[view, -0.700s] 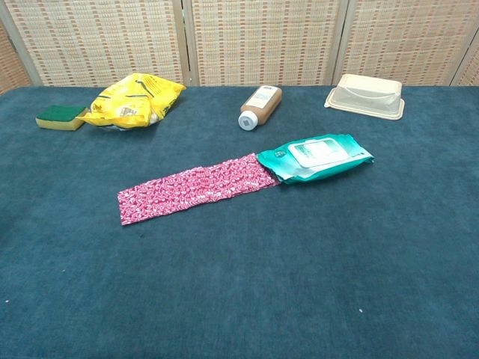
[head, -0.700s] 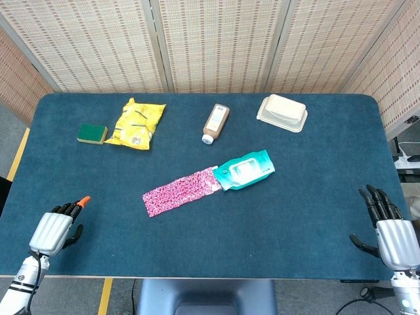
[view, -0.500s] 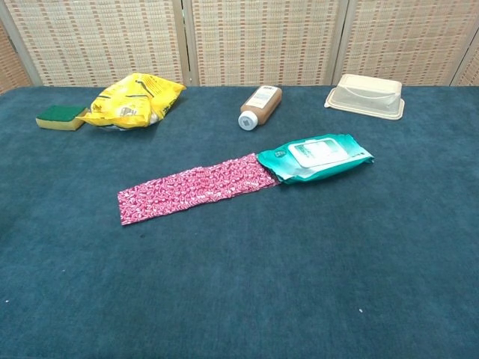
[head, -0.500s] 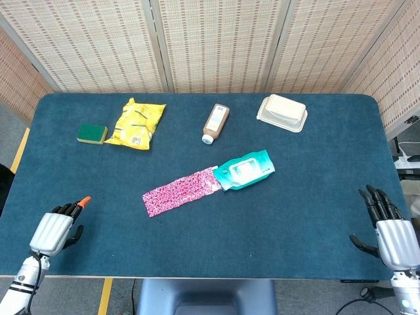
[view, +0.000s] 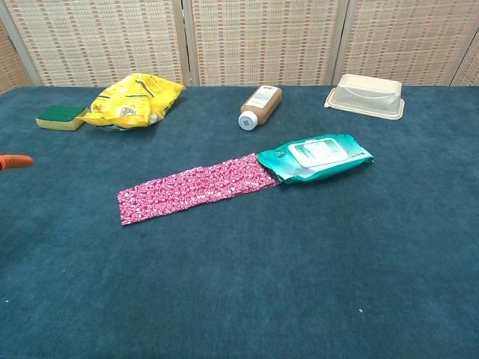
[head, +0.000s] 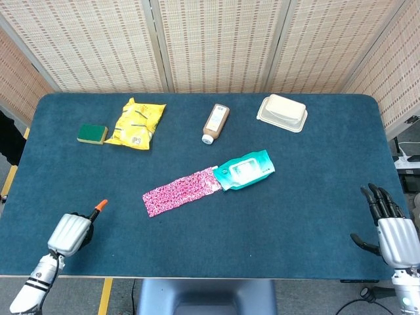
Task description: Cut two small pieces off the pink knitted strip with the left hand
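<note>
The pink knitted strip (head: 182,191) lies flat and slanted in the middle of the table, also clear in the chest view (view: 194,187). Its upper right end touches a teal wipes pack (head: 244,169). My left hand (head: 71,233) is at the table's front left corner, well left of the strip, with its orange-tipped index finger pointing out and the other fingers curled. In the chest view only that orange tip (view: 15,161) shows, at the left edge. My right hand (head: 394,236) hovers at the front right edge with fingers spread and nothing in it.
Along the back of the blue table (head: 302,216) lie a green sponge (head: 92,133), a yellow snack bag (head: 136,123), a brown bottle (head: 215,123) on its side and a cream lidded box (head: 283,112). A folding screen stands behind.
My left hand has moved right and inward; its orange tip now enters the chest view at the left edge. The right hand has barely shifted.
</note>
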`<state>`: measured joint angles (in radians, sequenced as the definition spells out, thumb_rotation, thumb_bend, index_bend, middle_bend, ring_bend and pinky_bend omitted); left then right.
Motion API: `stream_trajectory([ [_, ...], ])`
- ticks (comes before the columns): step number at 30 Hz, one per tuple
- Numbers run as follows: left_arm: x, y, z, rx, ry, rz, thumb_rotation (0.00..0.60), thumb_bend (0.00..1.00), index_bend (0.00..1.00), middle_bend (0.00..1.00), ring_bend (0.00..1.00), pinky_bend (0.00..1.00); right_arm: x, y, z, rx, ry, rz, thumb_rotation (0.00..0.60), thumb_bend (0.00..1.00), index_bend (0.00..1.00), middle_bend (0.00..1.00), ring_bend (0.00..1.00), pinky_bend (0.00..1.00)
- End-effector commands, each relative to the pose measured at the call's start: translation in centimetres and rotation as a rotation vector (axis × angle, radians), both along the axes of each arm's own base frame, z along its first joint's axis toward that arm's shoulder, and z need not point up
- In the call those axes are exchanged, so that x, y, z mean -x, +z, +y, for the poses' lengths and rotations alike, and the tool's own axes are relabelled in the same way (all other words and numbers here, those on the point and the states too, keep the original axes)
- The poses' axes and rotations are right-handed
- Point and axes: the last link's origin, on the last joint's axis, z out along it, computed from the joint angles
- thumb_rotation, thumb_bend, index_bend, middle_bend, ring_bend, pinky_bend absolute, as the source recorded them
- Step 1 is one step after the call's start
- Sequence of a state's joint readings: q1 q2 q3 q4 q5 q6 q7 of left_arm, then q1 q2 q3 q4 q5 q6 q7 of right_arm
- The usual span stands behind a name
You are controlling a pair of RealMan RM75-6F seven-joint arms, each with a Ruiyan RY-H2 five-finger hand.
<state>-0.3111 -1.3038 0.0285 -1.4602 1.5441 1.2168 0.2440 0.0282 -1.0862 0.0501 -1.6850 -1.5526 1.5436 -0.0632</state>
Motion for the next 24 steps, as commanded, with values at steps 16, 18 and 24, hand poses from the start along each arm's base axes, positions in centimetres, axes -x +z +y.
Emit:
stream_trajectory([
  [16, -4.7, -7.4, 4.7, 0.181, -0.051, 0.095, 0.600, 0.83, 0.00, 0.66, 0.71, 0.65, -0.1, 0.2, 0.2, 0.007, 0.018, -0.009, 0.600, 0.05, 0.00, 0.00, 0.00, 0.23],
  [18, -4.8, -7.8, 5.1, 0.188, -0.040, 0.096, 0.600, 0.83, 0.00, 0.66, 0.71, 0.65, -0.1, 0.3, 0.2, 0.010, 0.020, -0.012, 0.600, 0.05, 0.00, 0.00, 0.00, 0.23],
  [24, -4.6, -8.8, 6.4, 0.197, -0.017, 0.138, 0.600, 0.83, 0.00, 0.65, 0.71, 0.65, -0.2, 0.4, 0.4, 0.011, 0.025, -0.016, 0.600, 0.05, 0.00, 0.00, 0.00, 0.23],
])
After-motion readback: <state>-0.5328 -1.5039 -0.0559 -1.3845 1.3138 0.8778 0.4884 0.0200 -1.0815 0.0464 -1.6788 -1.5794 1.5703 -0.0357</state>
